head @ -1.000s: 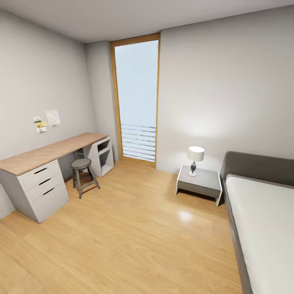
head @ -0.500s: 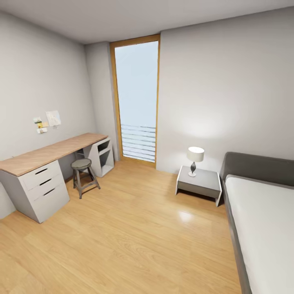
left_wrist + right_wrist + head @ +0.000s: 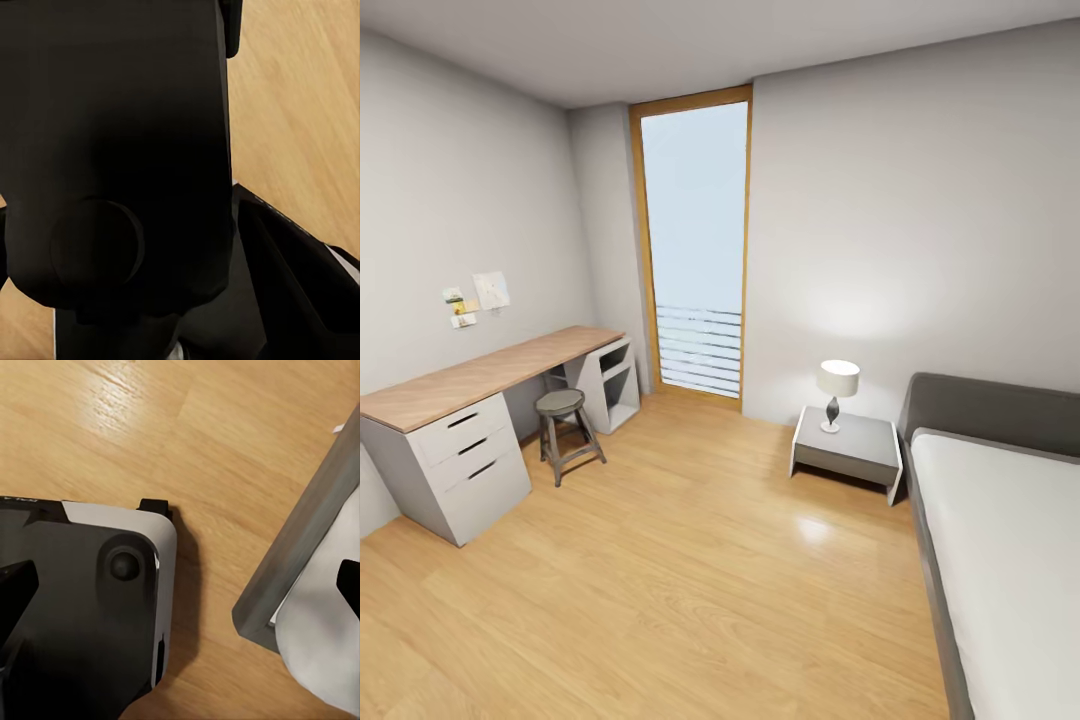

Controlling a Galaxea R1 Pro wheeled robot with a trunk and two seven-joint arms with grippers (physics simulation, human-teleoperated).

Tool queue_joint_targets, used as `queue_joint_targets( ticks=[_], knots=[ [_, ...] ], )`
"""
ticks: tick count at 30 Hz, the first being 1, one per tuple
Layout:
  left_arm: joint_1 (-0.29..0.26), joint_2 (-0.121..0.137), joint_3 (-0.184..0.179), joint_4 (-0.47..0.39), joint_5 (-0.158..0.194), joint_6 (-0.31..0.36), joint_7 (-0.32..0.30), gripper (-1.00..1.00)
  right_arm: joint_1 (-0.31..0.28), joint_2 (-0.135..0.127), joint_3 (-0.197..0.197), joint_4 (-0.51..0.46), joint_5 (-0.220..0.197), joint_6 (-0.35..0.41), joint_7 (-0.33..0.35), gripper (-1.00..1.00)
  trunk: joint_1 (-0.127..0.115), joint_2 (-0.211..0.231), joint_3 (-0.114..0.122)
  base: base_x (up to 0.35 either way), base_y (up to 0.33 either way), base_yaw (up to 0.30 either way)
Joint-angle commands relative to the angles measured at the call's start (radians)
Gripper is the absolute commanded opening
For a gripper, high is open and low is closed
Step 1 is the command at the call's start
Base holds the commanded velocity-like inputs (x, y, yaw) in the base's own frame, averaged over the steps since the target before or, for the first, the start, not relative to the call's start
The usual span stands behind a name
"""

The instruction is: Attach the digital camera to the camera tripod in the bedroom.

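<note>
While we scan the bedroom past the worktop [image 3: 480,375] and bed [image 3: 1000,540] for the tripod, we cannot tell either claw's state.

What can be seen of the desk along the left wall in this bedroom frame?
The desk runs along the left wall in the head view: a long light-wood top on white supports. Its near end is a white unit of three drawers with dark slot handles, all shut. Its far end is an open white shelf unit. A grey round-seated stool stands on the floor before the middle gap. Nothing visible lies on the top.
</note>
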Motion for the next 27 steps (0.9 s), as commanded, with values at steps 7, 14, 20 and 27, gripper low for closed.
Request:
queue_joint_targets(
  ticks=[7,14,20,27],
  knots=[
    [0.000,0.000,-0.009,0.001,0.006,0.003,0.003,-1.00,-0.001,0.000,-0.008,0.003,0.010,-0.004,0.003,1.00,0.000,-0.001,0.000,0.000,0.000,0.000],
    [0.000,0.000,-0.009,0.000,0.006,0.003,0.003,-1.00,-0.001,0.000,-0.008,0.003,0.010,-0.003,0.003,1.00,0.000,-0.001,0.000,0.000,0.000,0.000],
    [0.000,0.000,-0.009,0.000,0.006,0.003,0.003,-1.00,-0.001,0.000,-0.008,0.003,0.010,-0.003,0.002,1.00,0.000,-0.001,0.000,0.000,0.000,0.000],
    [0.000,0.000,-0.009,0.000,0.006,0.003,0.003,-1.00,-0.001,0.000,-0.007,0.003,0.010,-0.002,0.003,1.00,0.000,-0.001,0.000,0.000,0.000,0.000]
  ],
)
